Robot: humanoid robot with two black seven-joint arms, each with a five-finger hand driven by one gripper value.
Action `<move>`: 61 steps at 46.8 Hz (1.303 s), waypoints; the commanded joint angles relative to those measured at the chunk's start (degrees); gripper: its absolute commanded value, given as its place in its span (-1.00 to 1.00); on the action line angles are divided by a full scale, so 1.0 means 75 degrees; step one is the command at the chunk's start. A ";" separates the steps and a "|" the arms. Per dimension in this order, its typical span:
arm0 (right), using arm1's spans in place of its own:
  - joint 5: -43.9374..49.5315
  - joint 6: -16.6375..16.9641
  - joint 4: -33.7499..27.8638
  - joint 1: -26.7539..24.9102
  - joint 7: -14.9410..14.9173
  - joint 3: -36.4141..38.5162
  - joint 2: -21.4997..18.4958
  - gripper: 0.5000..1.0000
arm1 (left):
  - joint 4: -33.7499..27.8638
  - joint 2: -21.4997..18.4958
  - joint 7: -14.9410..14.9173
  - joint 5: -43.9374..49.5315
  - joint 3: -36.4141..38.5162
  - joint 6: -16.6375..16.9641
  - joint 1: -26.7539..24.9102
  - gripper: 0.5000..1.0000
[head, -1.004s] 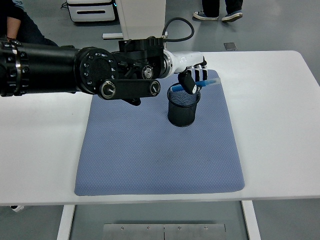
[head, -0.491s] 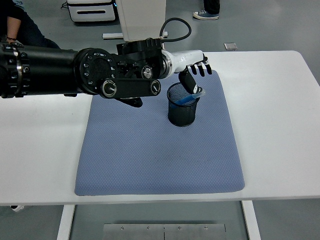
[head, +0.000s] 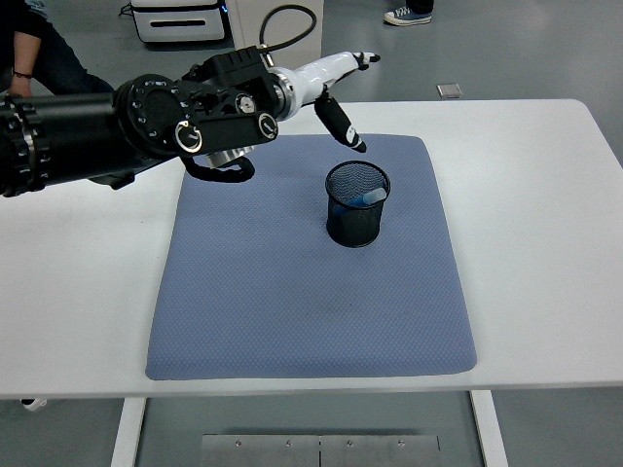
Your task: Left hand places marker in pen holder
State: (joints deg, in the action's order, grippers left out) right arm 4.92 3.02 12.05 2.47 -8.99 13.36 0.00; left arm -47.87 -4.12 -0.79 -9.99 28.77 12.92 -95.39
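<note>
Left hand (head: 336, 92): raised above the mat's far edge, up and left of the holder, touching nothing; fingers spread and empty, a black thumb (head: 339, 124) pointing down toward the mat, a white finger reaching toward the right of the picture
Left arm (head: 146, 122): thick, black, with round joints; comes in from the left edge and crosses the far left part of the table
Right hand: out of view
Marker (head: 366, 197): blue, inside the holder, leaning against its right inner wall; only its upper part shows above the mesh
Holder (head: 356, 216): black mesh cup, upright on the mat, in the mat's far half and right of its middle; apart from the hand
Mat (head: 292, 292): blue-grey, rectangular, flat on the table, reaching from near the far edge almost to the near edge
Table (head: 545, 243): white, wide, bare to the right and left of the mat
Person (head: 39, 49): partly visible at the top left corner behind the arm, in dark clothing; another person's shoes (head: 417, 13) show at the top edge on the grey floor
Cable (head: 282, 21): black loop rising from the arm near the wrist, in front of a white column
</note>
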 commanded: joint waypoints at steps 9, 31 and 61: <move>0.0000 0.0007 -0.0001 -0.0002 0.0003 0.0000 0.0000 1.00 | 0.1297 -0.1020 0.0902 -0.0016 -0.1023 -0.0140 0.0964 1.00; 0.0000 -0.0004 -0.0001 -0.0002 0.0003 0.0000 0.0000 1.00 | 0.2703 -0.2884 0.1406 -0.0004 -0.2804 -0.1698 0.2945 1.00; 0.0000 -0.0004 -0.0001 -0.0002 0.0003 0.0000 0.0000 1.00 | 0.3594 -0.3974 0.1477 0.1578 -0.5523 -0.3668 0.4762 1.00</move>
State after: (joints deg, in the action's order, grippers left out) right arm 4.92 2.98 12.03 2.46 -8.96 13.36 0.00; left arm -21.50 -33.96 10.25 1.36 -11.97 -14.46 -60.36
